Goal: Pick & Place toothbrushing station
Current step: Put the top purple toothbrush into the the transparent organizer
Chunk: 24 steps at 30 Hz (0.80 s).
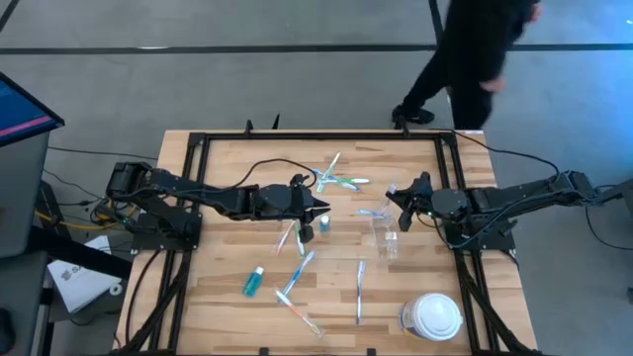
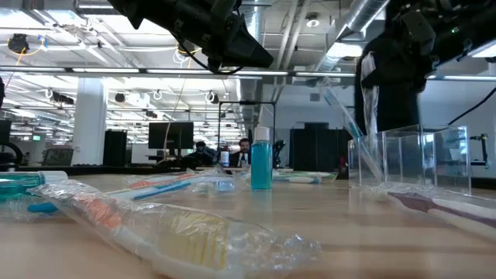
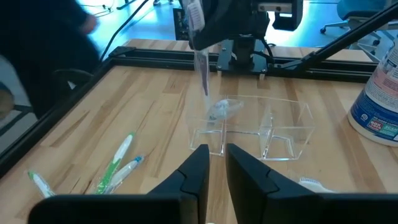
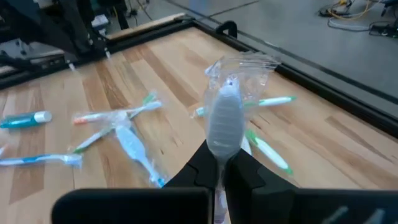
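A wrapped toothbrush [image 4: 222, 121] is held in the closed right gripper [image 4: 219, 163] just above the clear plastic organizer [image 1: 386, 237]. The left gripper [image 3: 211, 163], its narrowly parted fingers empty, hovers above a teal tube [image 2: 261, 158]. Light, stiff and crinkly-slick, the brush is best pinched mid-handle.

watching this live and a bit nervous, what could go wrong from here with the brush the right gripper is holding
The right gripper is shut on a wrapped toothbrush, pinched near one end, so it could swing or slip before reaching the clear organizer. Its loose wrapper might snag on the organizer's thin walls. The left gripper hovers well to the left of the organizer, out of the way.
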Available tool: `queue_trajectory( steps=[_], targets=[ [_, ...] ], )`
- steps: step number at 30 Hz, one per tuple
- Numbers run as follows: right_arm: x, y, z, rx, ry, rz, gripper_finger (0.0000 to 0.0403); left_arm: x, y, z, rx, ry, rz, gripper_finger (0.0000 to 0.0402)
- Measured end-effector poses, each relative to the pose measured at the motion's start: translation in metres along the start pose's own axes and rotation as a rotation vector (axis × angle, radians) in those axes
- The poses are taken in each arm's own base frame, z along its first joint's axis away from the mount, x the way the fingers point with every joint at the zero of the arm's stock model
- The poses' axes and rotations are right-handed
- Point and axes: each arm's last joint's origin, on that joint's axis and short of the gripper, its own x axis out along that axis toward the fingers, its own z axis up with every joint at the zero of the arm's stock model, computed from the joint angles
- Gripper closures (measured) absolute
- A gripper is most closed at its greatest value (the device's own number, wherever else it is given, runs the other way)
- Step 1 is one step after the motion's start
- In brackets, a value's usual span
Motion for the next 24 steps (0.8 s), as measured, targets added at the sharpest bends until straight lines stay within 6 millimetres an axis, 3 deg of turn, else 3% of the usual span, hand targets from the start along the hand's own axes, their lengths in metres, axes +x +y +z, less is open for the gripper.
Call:
queue_trajectory(
  steps=[11,18,24],
  targets=[
    [0.007,-0.005,-0.023,0.009,0.005,-0.004,0.0397,0.0,0.0,0.0,0.0,0.0,0.0,0.0357],
    [0.008,-0.006,-0.029,0.003,0.019,-0.009,0.0357,0.0,0.0,0.0,0.004,0.0,0.001,0.0357],
    [0.009,-0.007,-0.032,-0.001,0.026,-0.004,0.0349,0.001,0.004,0.0,0.0,0.0,0.01,0.0357]
  ],
)
